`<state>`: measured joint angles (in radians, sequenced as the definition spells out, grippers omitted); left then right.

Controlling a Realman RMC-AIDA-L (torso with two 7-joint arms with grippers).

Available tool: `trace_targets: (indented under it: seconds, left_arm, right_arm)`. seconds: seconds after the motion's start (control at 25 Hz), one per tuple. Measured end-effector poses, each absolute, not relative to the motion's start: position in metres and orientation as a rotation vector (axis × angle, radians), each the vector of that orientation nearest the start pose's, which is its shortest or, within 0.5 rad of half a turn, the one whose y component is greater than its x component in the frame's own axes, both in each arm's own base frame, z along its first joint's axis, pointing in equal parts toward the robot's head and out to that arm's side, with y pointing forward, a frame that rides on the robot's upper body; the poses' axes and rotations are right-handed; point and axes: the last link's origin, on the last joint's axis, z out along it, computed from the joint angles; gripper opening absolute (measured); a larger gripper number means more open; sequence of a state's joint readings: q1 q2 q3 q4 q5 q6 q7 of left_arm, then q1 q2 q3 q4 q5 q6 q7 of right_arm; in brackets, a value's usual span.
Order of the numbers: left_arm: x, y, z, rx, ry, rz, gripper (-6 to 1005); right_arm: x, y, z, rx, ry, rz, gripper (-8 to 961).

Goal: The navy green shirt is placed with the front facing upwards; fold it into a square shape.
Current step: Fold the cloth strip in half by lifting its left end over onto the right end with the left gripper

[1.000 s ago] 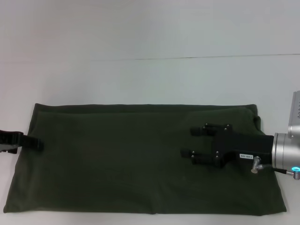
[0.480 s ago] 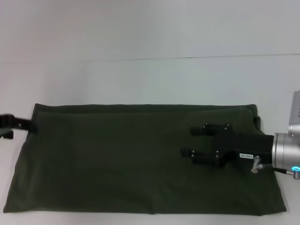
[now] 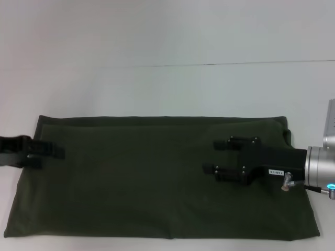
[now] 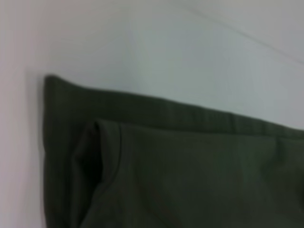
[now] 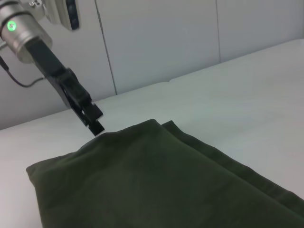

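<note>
The navy green shirt lies flat on the white tabletop in the near half of the head view, folded into 1 long band that runs from the robot's left to its right, with only plain green cloth facing up. Along its far edge a second layer shows as a narrow strip stepping out from under the top layer, and at the far right corner a small dark notch shows where the layers meet. The right tool hangs over the right part of the shirt, its 2 black fingers pointing toward the robot's left and standing apart with green cloth visible between them, so it is open and holds nothing. The left tool is at the shirt's left end, its dark fingers reaching in over the short left edge just below the far left corner; they are spread apart. In the left wrist view the shirt's corner shows stacked layers with a hemmed border and a rounded fold of cloth tucked beneath the top layer. The right wrist view shows the left tool tilted down with its tip at the shirt's far end, close to or touching the cloth edge.
</note>
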<state>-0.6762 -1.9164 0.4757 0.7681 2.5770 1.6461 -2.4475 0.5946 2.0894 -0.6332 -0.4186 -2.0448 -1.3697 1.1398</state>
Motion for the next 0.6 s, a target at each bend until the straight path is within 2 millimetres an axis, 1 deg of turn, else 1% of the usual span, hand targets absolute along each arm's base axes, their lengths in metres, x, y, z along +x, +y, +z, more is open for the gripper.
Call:
trace_targets:
  seconds: [0.12,0.24,0.36,0.6]
  left_arm:
    - [-0.305,0.361,0.074,-2.176,-1.853,-0.153,862]
    - [-0.310,0.362,0.068,-2.150,-1.838,-0.125,862]
    - [-0.315,0.364,0.065,-2.114,-1.824,-0.114,862]
    - [-0.322,0.364,0.064,-2.077,-1.813,-0.108,862]
  right_arm:
    - [0.273,0.334,-0.045,-2.700,0.550,0.611,750]
    - [0.273,0.334,-0.045,-2.699,0.551,0.611,750]
    - [0.273,0.333,-0.046,-2.702,0.551,0.610,750]
    - [0.274,0.331,-0.046,-2.705,0.556,0.616,749]
